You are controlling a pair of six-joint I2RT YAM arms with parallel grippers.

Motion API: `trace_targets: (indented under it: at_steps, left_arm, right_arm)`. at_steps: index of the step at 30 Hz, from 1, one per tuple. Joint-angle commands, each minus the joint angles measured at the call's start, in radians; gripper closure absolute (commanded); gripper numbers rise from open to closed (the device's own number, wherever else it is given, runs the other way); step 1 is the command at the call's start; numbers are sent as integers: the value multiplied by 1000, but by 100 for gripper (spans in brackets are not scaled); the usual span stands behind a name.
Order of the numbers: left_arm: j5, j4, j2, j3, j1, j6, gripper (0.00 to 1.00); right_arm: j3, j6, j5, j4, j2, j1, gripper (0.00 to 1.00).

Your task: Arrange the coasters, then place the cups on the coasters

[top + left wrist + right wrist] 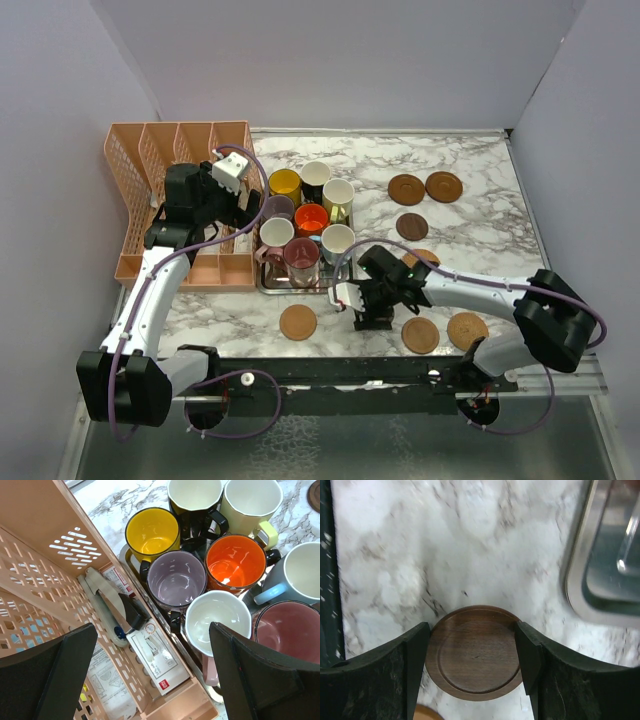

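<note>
Far left, the peach slotted organizer (135, 200) stands on the marble worktop (480, 230), with small packets in its near compartment. The left end effector (152, 645) hangs above the organizer's right wall, fingers spread wide with nothing between them.

Right beside the organizer is the steel tray (575, 580), and all eight cups are packed in it. The yellow cup (151, 531), black cup (194, 500) and cream cup (250, 502) stand at the back. The purple cup (176, 577) and orange cup (235, 562) are in the middle. The white cup (217, 620), maroon cup (287, 632) and light blue cup (300, 575) are nearest.

In front of the tray, a tan coaster (297, 322) lies alone. Then comes the right end effector (372, 318), pointing down just off the tray's near corner. Its fingers pinch a dark brown coaster (474, 652) by the rim, though I cannot tell whether it is lifted off the marble.

Further right, the near-edge coasters (420, 335) lie side by side, one coaster sits half hidden under the right arm, and three far coasters (406, 189) rest well apart from the tray.
</note>
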State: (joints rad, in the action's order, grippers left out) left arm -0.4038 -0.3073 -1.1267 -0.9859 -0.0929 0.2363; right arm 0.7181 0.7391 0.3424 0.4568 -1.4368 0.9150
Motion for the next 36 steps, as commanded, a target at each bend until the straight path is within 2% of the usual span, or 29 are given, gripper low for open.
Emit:
trace_targets:
  at_steps: [1,7,14,29,36]
  left_arm:
    - [-32,21,22,6,4,-8,1]
    - [-39,22,25,6,4,-13,1]
    - [-39,20,33,8,5,-12,1]
    - [-42,21,27,5,4,-8,1]
    - [-44,21,24,0,4,-8,1]
  right_arm:
    - [-34,60,-2,117,34,-114,32]
    - [-39,124,3,156,51,-251,33]
    - [-37,191,30,232,44,-357,34]
    - [9,239,88,415,57,-428,36]
    - [9,306,53,442,67,-544,38]
